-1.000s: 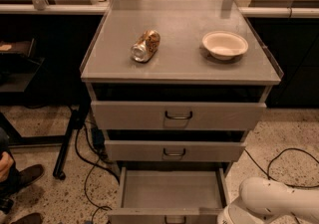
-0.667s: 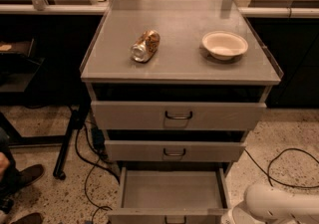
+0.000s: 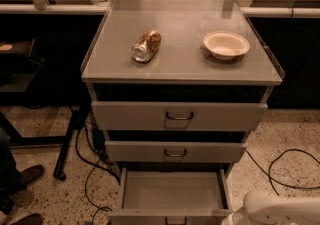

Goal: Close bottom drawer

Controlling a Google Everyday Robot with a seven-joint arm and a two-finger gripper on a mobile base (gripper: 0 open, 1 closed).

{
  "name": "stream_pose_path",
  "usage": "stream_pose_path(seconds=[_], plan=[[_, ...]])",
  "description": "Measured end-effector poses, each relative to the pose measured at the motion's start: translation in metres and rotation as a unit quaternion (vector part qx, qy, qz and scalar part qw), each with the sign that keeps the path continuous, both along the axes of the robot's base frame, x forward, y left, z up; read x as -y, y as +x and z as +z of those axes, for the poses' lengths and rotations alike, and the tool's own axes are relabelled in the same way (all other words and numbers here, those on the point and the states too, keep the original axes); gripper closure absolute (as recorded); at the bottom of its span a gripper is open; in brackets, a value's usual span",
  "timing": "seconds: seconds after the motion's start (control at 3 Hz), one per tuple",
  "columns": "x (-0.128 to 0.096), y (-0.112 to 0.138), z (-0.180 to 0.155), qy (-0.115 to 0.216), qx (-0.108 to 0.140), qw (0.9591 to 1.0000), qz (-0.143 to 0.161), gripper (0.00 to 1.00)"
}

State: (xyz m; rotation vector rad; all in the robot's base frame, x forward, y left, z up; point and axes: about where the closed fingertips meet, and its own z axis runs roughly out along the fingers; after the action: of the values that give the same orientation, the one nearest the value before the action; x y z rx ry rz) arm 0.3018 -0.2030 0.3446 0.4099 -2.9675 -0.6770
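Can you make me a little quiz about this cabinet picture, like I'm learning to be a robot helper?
1. True or false: the bottom drawer is pulled out.
2. What lies left of the white bowl on the cabinet top? A) a can on its side B) a cup C) a spoon
3. Fill in: the gripper is out of view; only the robot's white arm shows, at the picture's bottom ____ corner.
Key: 1 true; 2 A; 3 right.

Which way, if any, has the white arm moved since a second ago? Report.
Yes, the white arm sank lower beside the open bottom drawer; the gripper is out of view.
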Motion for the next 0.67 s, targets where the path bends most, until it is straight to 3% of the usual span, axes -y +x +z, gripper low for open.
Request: stream_pose_path(seconds=[0.33, 0.67], plan=[[-0.004, 0.005, -0.031, -0.016, -0.013, 0.9998, -0.008, 1.00], [-0.011, 0.024, -0.071, -0.035, -0.021, 0.9985, -0.036, 1.00]])
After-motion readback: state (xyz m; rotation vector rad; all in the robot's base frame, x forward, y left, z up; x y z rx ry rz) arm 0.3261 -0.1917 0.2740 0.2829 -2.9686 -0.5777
